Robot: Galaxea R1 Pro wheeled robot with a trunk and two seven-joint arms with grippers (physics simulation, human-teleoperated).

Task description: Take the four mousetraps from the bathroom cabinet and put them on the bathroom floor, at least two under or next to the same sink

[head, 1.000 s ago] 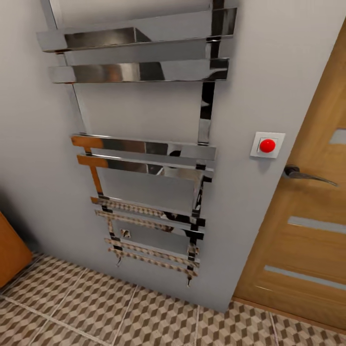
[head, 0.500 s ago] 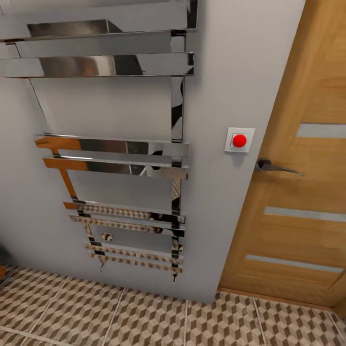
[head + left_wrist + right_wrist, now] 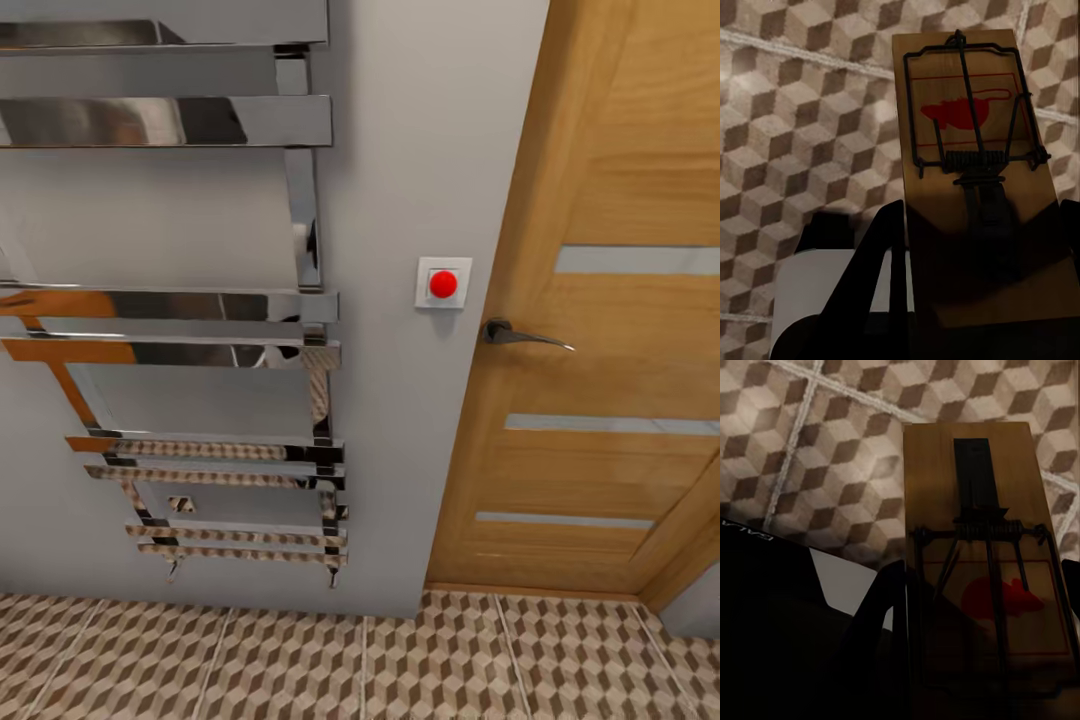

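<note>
In the left wrist view a mousetrap, a wooden plate with a wire spring and a red mouse print, sits between the dark fingers of my left gripper, which is shut on it above the bathroom floor. The right wrist view has a second mousetrap held the same way by my right gripper, also over the cube-patterned floor. The cabinet and the bathroom sink are out of view.
Ahead in the head view are a grey wall with a chrome towel radiator, a white switch with a red button, and a closed wooden door with a lever handle. Cube-patterned tiles run along the wall's foot.
The head camera has swung to the right: the radiator slid left in the picture, the orange-brown corner at the left edge dropped out, and more of the door came in.
</note>
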